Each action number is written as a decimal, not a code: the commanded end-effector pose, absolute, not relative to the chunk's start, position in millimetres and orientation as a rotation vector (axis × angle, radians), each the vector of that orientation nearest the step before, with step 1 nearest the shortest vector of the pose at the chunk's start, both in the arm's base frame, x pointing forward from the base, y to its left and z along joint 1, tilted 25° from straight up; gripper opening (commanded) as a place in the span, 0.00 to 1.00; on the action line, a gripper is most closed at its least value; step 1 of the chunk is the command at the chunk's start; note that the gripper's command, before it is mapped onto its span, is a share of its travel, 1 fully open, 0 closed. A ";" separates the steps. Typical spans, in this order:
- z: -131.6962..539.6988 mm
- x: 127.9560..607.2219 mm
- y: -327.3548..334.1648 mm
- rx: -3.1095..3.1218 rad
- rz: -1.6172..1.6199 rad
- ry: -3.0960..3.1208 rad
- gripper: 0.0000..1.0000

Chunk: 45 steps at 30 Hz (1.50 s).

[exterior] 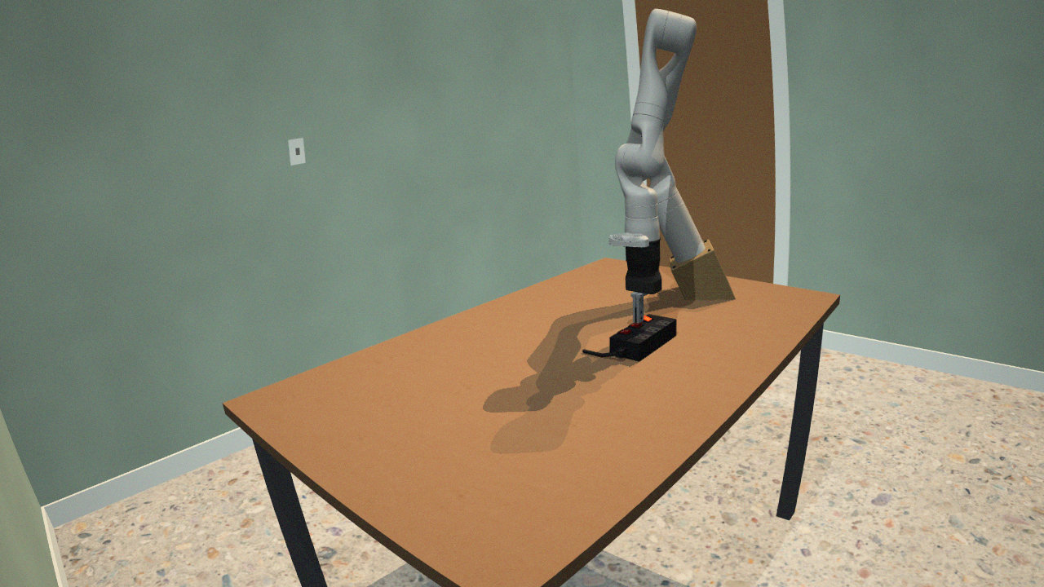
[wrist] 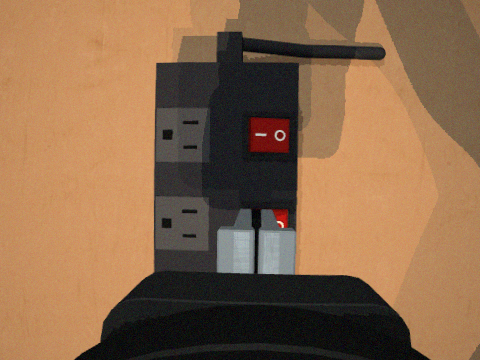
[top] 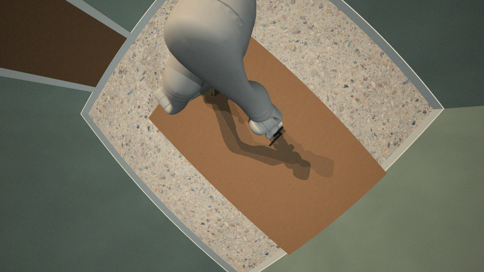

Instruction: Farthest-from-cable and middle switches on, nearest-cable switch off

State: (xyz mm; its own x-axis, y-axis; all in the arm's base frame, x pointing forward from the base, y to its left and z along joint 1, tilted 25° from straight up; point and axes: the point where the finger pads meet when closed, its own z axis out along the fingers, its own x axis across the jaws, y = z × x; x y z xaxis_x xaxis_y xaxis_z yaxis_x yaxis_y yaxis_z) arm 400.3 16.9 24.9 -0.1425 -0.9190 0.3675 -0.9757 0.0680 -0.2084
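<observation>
On the table (exterior: 409,438), the power strip (wrist: 180,180) lies flat, its long axis running straight ahead of the hand (wrist: 256,252). The hand, closed and empty, presses the middle switch (wrist: 280,219); the cable-end switch (wrist: 270,135) lies beyond.

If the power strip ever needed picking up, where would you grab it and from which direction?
Likely across the black power strip body's short width, coming straight down from above, at the cable end. It lies flat, with parallel long sides. The shut gripper would have to open first.
</observation>
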 end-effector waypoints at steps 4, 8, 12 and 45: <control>25.7 401.0 15.5 1.967 0.621 -2.184 0.00; 25.7 401.0 15.5 1.967 0.621 -2.184 0.00; 25.7 401.0 15.5 1.967 0.621 -2.184 0.00; 26.3 404.4 16.7 1.971 0.624 -2.183 0.00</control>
State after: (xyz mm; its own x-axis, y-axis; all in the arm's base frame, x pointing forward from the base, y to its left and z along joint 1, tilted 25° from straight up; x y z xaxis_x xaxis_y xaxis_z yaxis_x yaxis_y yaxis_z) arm 400.6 16.5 25.0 -0.1437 -0.9190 0.3673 -0.9755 0.0691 -0.2088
